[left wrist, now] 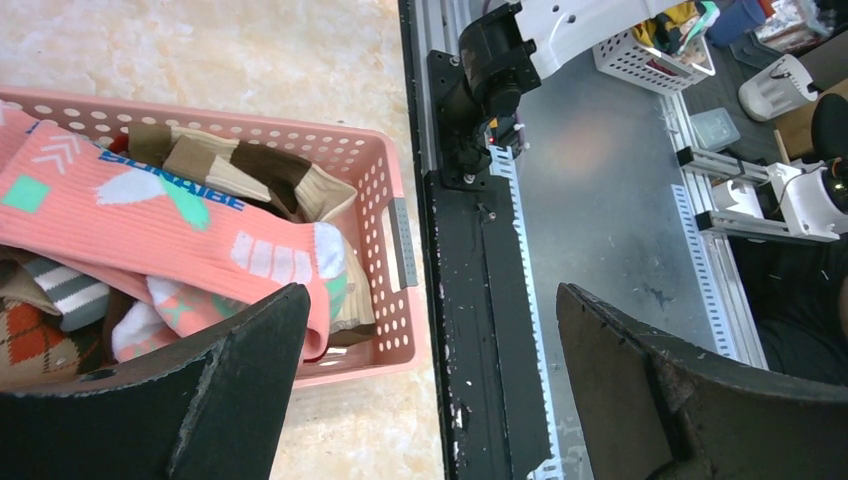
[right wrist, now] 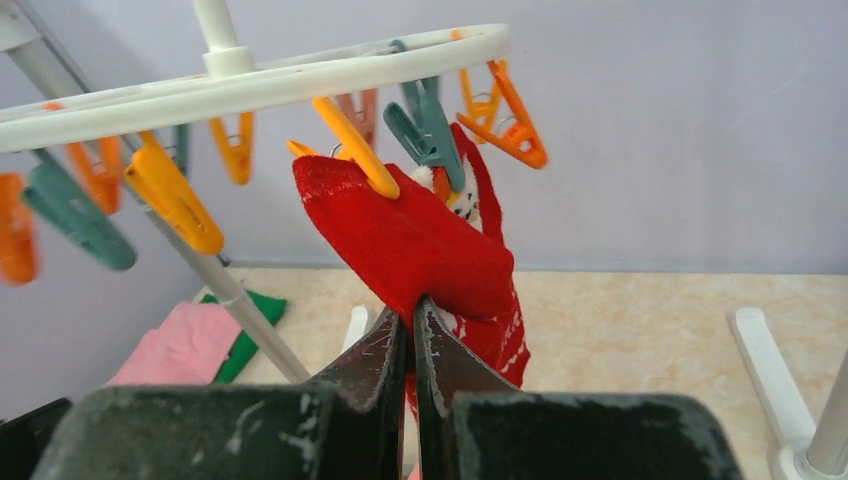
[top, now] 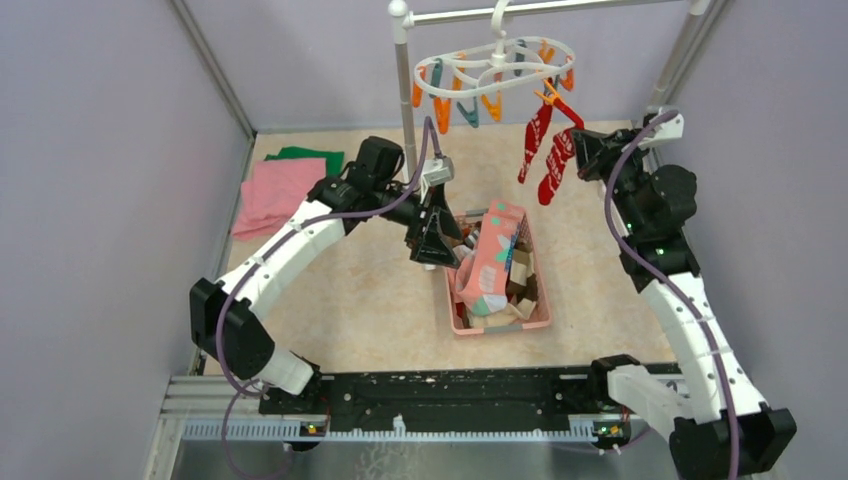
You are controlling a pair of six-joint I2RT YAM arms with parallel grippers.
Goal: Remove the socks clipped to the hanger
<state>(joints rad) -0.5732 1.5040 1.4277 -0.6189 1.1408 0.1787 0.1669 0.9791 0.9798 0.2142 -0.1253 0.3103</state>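
Note:
The white oval hanger hangs from the rail, with orange and teal pegs; it also shows in the right wrist view. Two red socks with white patterns hang from its right side. My right gripper is shut on the nearer red sock, which an orange peg holds; in the top view it sits right of the socks. My left gripper is open and empty beside the pink basket's left side. A pink sock with teal marks and argyle socks lie in the basket.
The pink basket stands at table centre; its rim shows in the left wrist view. The metal rail stand's post rises at the back, with a white foot on the right. Folded pink and green cloths lie far left.

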